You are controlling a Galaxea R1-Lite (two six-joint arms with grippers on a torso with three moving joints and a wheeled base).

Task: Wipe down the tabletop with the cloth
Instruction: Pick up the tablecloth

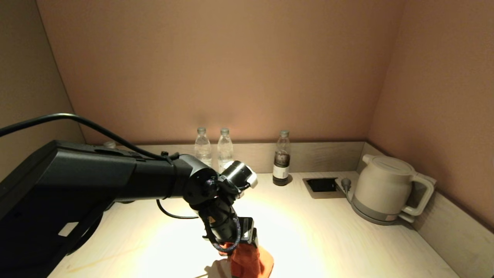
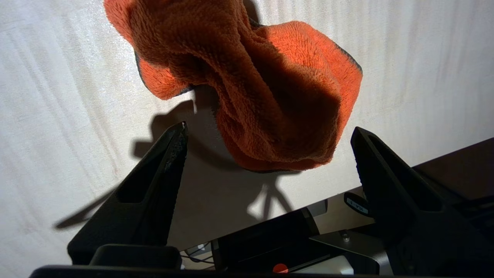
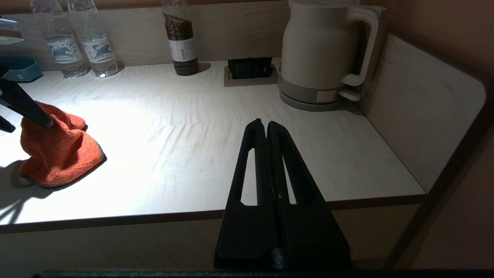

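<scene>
My left gripper (image 2: 266,154) has its jaws spread wide with nothing clamped between them, hanging just above the cloth (image 2: 266,92), which sits crumpled in a loose heap on the tabletop (image 2: 58,116) near the front edge. One finger (image 3: 23,106) seems to brush the top of the heap in the right wrist view, though I cannot tell whether it truly touches. The right gripper (image 3: 267,129) is pressed shut on nothing and parked off the front edge of the table, well apart from the cloth. As I judge it, the step in hand is either letting go of the cloth or taking it up, and I cannot say which; if there is more wiping to do, I would come down straight over the thickest fold, close on a good bunch of terry rather than a thin corner, then press it flat enough that it drags across the surface instead of rolling. Counting what stands at the back: two clear water bottles (image 1: 203,148) side by side, one dark-labelled bottle (image 1: 282,160), one kettle (image 1: 382,189) on its base in the right corner, and one recessed socket panel (image 1: 321,185) beside it.
</scene>
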